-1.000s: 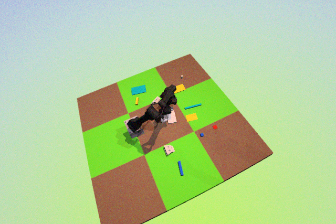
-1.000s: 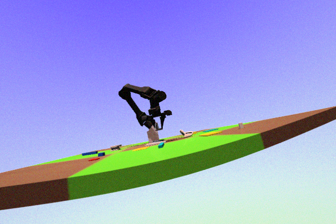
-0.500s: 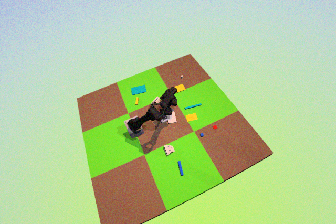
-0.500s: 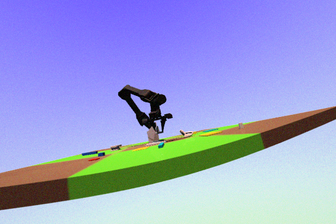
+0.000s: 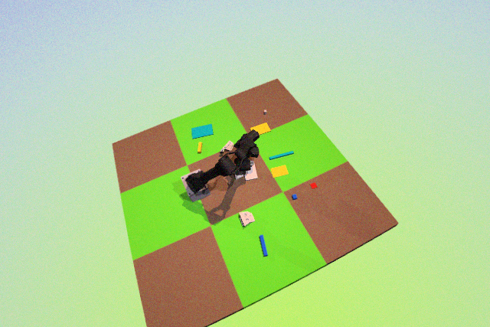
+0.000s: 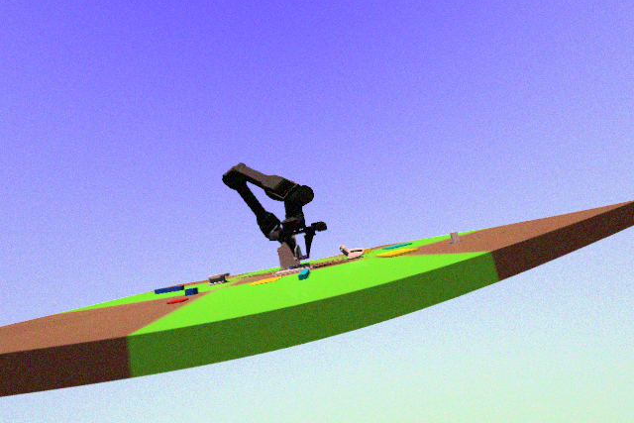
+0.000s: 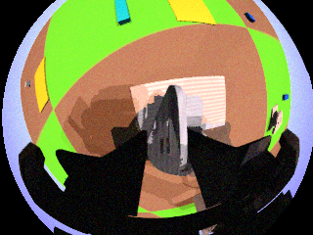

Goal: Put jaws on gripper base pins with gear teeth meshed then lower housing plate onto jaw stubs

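My gripper (image 6: 300, 256) (image 7: 164, 133) is shut on a jaw (image 7: 169, 139), a grey-white curved piece that stands edge-up between the fingertips. It is over the near part of the gripper base (image 5: 251, 175) (image 7: 215, 93), a pale flat plate. Its height above the base and the pins are hard to make out. In the top view the arm hides the fingertips. The other jaw (image 5: 228, 145) (image 6: 352, 253) lies apart from the base, beyond the arm in the top view. The housing plate (image 5: 247, 217) (image 6: 218, 278) (image 7: 277, 119), pale with dark holes, lies away on a green square.
A teal bar (image 5: 281, 155) (image 7: 121, 11) and a yellow plate (image 5: 279, 171) (image 7: 193, 11) lie beyond the base. Another yellow plate (image 5: 261, 128), a teal plate (image 5: 202, 131), a yellow bar (image 5: 200, 147), a blue cube (image 5: 294, 197), a red piece (image 5: 313, 185) and a blue bar (image 5: 263, 246) lie around.
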Controlling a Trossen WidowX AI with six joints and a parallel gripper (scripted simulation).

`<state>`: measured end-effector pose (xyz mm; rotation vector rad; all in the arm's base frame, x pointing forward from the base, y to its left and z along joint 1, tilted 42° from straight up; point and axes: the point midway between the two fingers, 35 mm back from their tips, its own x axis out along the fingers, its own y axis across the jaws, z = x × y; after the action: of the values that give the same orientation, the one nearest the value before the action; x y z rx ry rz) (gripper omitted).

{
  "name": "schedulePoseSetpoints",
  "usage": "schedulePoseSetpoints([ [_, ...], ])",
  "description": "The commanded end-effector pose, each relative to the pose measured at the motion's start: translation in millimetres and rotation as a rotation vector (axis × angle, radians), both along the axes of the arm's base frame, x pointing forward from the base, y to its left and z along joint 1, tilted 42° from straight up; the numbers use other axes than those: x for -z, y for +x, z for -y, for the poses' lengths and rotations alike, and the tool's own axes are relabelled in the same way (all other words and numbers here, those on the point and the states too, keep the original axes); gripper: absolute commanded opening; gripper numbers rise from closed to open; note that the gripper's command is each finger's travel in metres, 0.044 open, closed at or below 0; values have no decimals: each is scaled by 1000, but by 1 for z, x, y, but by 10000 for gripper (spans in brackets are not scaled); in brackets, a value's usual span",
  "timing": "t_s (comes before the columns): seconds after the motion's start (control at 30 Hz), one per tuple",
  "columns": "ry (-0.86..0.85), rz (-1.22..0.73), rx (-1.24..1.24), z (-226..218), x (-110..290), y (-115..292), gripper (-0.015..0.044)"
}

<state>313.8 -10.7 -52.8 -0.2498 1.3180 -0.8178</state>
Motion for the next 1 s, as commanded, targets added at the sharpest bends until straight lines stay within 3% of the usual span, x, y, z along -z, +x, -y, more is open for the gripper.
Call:
schedulePoseSetpoints([
  [0.0,-6,-3,-4,4,4,-1,134],
  [0.97,-6,0,0,8,9,-1,134],
])
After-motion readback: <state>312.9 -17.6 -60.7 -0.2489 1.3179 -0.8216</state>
